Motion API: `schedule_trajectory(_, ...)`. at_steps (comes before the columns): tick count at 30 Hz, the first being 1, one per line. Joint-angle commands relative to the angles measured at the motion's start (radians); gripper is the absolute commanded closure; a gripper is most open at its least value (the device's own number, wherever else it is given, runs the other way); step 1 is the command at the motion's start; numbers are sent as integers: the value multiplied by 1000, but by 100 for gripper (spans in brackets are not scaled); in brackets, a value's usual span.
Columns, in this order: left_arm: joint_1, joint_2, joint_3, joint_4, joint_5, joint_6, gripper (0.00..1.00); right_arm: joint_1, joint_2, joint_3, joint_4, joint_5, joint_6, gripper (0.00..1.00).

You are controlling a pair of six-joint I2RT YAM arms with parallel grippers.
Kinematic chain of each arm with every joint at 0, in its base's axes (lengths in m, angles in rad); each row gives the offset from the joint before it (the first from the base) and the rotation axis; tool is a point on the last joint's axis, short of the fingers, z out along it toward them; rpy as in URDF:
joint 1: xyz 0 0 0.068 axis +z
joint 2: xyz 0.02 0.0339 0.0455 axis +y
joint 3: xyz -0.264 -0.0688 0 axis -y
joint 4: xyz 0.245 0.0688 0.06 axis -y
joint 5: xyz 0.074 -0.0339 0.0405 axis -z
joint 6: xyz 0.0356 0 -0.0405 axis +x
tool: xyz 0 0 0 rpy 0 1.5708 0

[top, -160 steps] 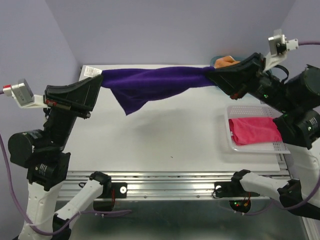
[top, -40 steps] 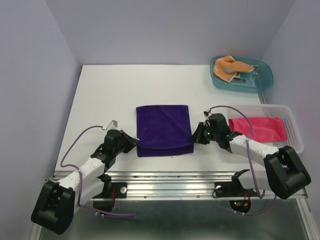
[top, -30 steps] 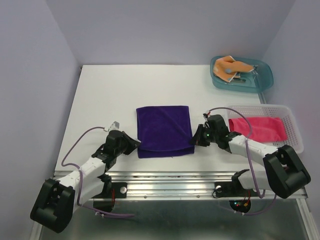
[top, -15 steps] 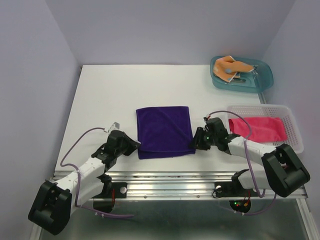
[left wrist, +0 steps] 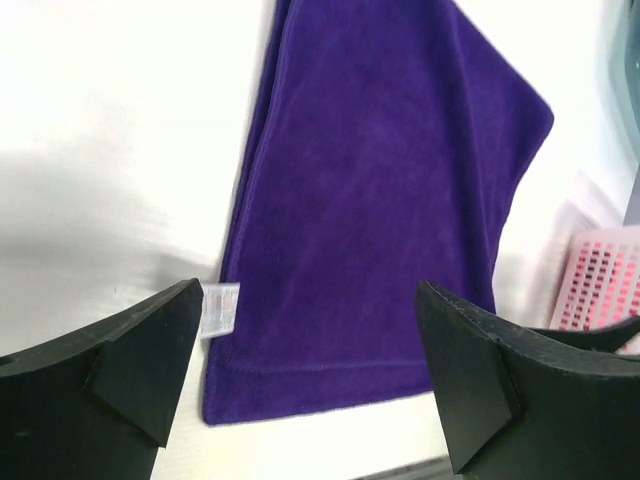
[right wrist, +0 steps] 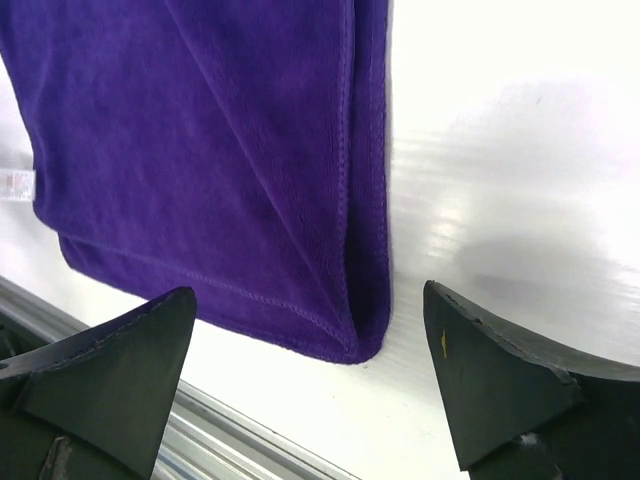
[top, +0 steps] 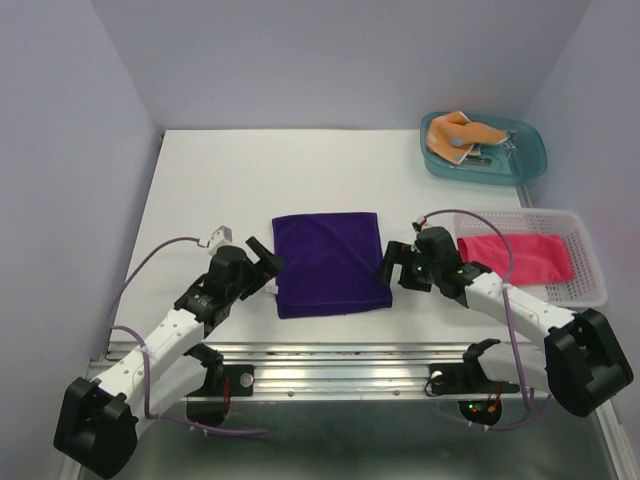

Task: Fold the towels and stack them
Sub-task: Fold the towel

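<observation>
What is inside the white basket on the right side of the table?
A folded pink-red towel lies inside the white basket and covers most of its floor. Nothing else shows in the basket. The towel hides the floor beneath it, so anything lying under it cannot be seen.

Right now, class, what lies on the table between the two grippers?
The folded purple towel lies flat between the left gripper and the right gripper, both open; the top view shows it.

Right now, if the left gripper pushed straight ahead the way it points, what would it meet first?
The purple towel: the left gripper, jaws open, faces its left edge by the white label; the gripper is a little above the table.
</observation>
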Motion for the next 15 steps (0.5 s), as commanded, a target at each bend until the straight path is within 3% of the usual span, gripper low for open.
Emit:
schedule_trajectory(1,1,105,107,50,-122,95,1,5,42,160,6,99,-52,0)
schedule_trajectory(4,52,218,199,114,-99,189,1,2,114,281,22,145,-102,0)
schedule_trajectory(10,148,575,411,179,16,318,2,-19,410,542,-52,301,-199,0)
schedule_trajectory(13,185,684,488,179,52,333,17,-39,531,659,-49,275,-263,0)
schedule_trajectory(15,193,727,526,179,55,341,20,-48,604,737,-55,245,-305,0)
